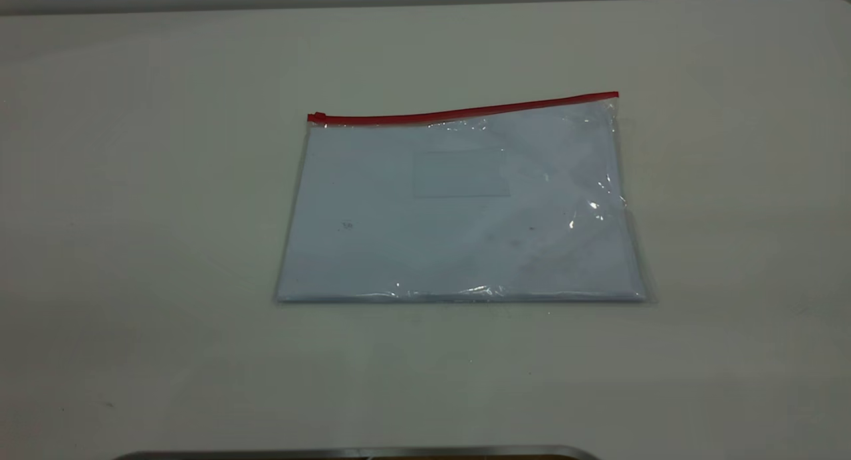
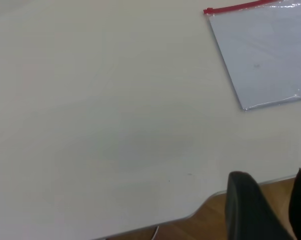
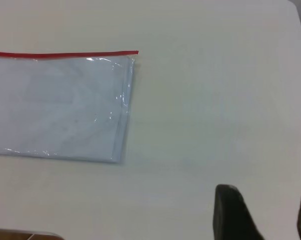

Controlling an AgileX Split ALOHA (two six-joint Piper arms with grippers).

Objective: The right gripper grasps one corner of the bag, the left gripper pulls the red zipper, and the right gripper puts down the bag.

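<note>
The bag, a clear flat pouch with white sheets and a faint card pocket, lies flat on the table. The red zipper runs along its far edge, with the slider tab at the left end. Neither arm shows in the exterior view. In the left wrist view the left gripper is open and empty, over the table's edge, far from the bag and the zipper. In the right wrist view the right gripper is open and empty above bare table, apart from the bag and the zipper.
The white table spreads widely around the bag. A rimmed cutout in the table shows at the near edge in the exterior view. Wooden floor shows past the table's edge by the left gripper.
</note>
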